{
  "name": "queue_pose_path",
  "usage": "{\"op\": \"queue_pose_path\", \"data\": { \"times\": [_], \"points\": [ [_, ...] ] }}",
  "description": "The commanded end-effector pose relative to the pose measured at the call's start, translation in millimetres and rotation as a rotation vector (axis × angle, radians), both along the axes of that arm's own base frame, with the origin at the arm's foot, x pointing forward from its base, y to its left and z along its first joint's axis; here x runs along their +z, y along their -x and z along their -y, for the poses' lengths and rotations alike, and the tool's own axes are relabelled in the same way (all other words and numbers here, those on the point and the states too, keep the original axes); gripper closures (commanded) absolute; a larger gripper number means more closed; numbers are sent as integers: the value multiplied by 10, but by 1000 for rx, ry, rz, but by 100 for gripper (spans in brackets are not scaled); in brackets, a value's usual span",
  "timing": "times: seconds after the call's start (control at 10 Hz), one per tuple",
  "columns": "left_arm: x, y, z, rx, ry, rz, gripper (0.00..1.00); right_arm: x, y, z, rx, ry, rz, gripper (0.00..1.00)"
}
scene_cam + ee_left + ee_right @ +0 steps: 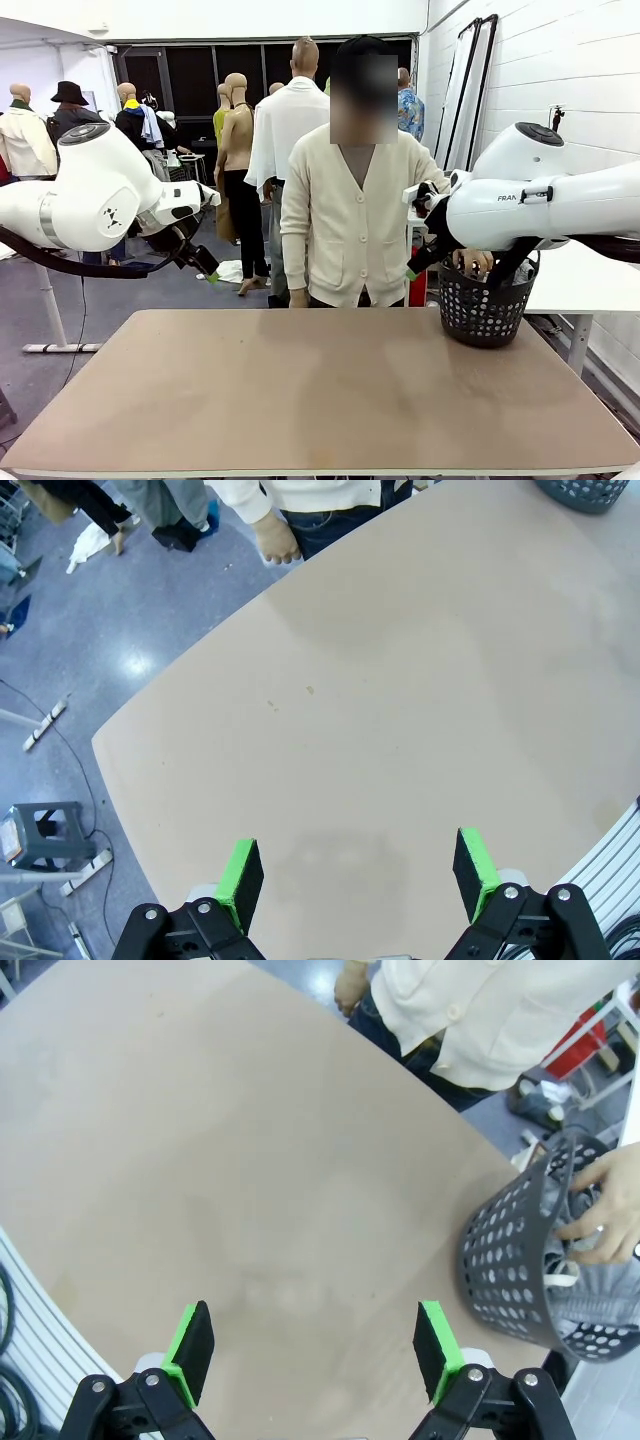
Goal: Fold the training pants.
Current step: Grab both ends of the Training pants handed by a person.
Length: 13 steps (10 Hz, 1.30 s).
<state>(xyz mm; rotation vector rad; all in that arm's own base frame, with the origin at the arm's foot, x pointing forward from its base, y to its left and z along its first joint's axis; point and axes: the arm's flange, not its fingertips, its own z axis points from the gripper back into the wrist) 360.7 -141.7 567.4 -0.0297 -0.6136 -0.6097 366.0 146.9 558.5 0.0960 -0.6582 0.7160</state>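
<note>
Step in hand: pre-fold, by my reading; the training pants (592, 1288) are not yet laid out, so no fold has begun
Training pants: grey cloth bunched inside the basket (500, 1260), with a gathered band showing at the basket's open mouth
Basket: dark and perforated, standing on the tabletop (300, 400) at the far corner on the robot's right
Person's hand (610, 1210): reaches over the basket rim, fingers on the grey cloth inside
Left gripper (357, 858): jaws wide apart with nothing between them; hovers over plain tabletop, well apart from the basket, toward the opposite side
Right gripper (312, 1330): jaws wide apart and empty; held above the tabletop near the basket, on the side facing the middle of the board
Next move calls for: probably getting the pants out of the basket and spread flat on the tabletop beside it, waistband and legs straightened; both grippers are best kept off the basket while the hand is in it
After that: each gripper likely takes an edge of the cloth, low to the board, with a shallow pinch
Handling guess: soft jersey will sag and bunch, so lift both sides evenly
</note>
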Motion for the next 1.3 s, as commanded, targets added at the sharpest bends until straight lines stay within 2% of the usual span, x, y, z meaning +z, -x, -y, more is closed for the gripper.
{"op": "queue_pose_path", "data": {
  "times": [0.0, 0.3, 0.4, 0.5, 1.2],
  "points": [
    [17, 78, -9, -5, -13, 28, 0, 7, 45, 11, -26, -18, 24, 0],
    [125, 119, 34, 42, -6, 78, 0, 7, 85, 21, -21, -2, 26, 0],
    [94, 76, 33, -10, -8, 30, 0, -44, 36, 17, -5, -32, 19, 0],
    [94, 76, 33, -10, -8, 30, 0, 70, 43, 33, -6, -8, 19, 0],
    [94, 76, 33, -10, -8, 30, 0, 70, 43, 33, -6, -8, 19, 0]
  ]
}}
